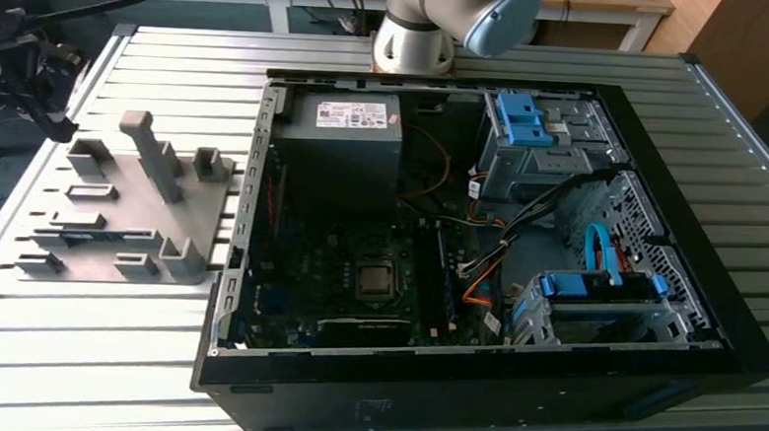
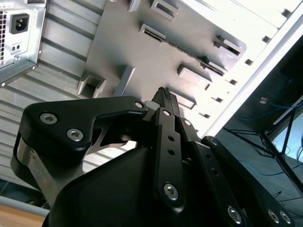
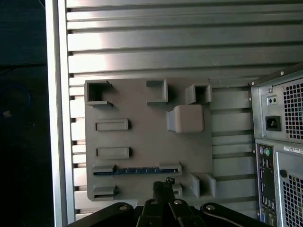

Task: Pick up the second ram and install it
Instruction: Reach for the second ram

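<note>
Exterior view: we see an open computer case lying on a slatted metal counter, with the base of the arm behind it. At the exterior view's left of the case lies a gray holder plate carrying raised blocks. The second ram appears as a thin dark strip standing on edge in the plate, held between two blocks near its front edge.

Second wrist view: the end effector hangs above the holder plate. We read its two black fingers as closed against each other, with nothing gripped between them. Beyond the fingertips, the second ram runs as a dark line across the plate, apart from the fingers. The rear of the case, with a power socket, lies to one side.

First wrist view: we look straight down on the plate. The second ram, bluish, sits on edge between two end blocks. The closed fingertips of the end effector lie just beside the ram's row, not touching it. The rear panel of the case borders the plate.
</note>
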Controlling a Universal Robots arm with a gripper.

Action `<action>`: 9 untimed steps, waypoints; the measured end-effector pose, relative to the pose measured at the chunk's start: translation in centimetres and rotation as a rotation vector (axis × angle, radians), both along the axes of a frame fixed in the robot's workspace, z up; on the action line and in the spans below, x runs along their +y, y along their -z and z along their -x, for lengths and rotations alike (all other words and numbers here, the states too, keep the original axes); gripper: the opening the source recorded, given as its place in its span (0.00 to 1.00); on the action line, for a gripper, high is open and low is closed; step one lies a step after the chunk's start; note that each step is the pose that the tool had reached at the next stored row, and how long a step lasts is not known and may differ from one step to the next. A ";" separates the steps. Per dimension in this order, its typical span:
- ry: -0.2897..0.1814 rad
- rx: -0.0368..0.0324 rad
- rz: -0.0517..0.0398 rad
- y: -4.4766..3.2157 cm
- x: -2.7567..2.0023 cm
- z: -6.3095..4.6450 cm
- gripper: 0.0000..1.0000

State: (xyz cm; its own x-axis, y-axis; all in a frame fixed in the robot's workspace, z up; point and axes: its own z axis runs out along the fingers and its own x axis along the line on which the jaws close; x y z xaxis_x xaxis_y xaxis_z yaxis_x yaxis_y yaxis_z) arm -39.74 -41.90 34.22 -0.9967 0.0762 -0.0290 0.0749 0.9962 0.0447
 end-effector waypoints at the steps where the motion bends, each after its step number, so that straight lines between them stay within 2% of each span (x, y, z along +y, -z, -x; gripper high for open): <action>1: 0.000 -0.0001 -0.0001 0.10 -0.06 0.0 0.10; 9: 0.000 0.0000 0.0000 0.86 -0.43 0.1 0.10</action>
State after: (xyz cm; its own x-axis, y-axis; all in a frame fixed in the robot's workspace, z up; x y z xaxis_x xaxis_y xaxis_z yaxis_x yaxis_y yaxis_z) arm -39.88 -42.33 33.35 -0.9967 0.0763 -0.0291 0.0749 0.9962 0.0447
